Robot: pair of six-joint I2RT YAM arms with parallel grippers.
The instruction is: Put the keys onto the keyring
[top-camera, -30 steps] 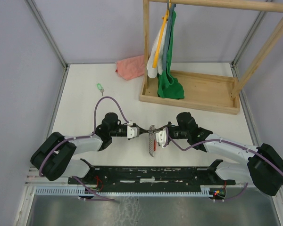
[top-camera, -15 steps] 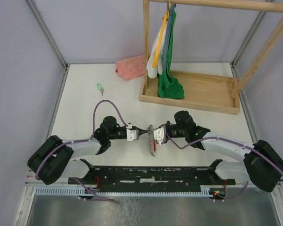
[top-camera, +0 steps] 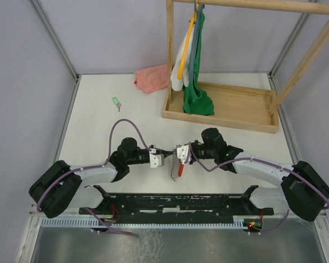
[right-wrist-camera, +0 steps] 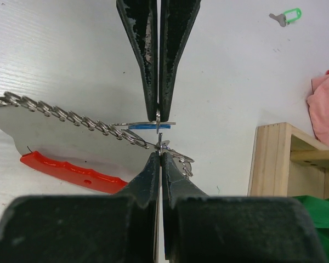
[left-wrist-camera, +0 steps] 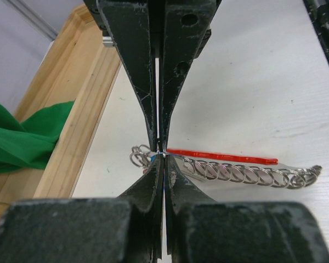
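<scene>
Keyring [top-camera: 171, 167]: hangs above the front of the white tabletop [top-camera: 98, 126], between the arms, ring end up at the fingertips, silvery chain and red strap [top-camera: 181, 169] trailing toward the near edge. Left pincer [left-wrist-camera: 162, 150] pressed together; right pincer [right-wrist-camera: 159, 134] pressed together too, tips meeting at the ring. Blue key [right-wrist-camera: 145, 126] edge-on right there; cannot tell which pincer pinches which. Farther back left, green key [top-camera: 116, 102] lying alone. Beyond, wooden rack [top-camera: 219, 109] holding green cloth [top-camera: 197, 101], pink cloth [top-camera: 152, 78] beside it.
</scene>
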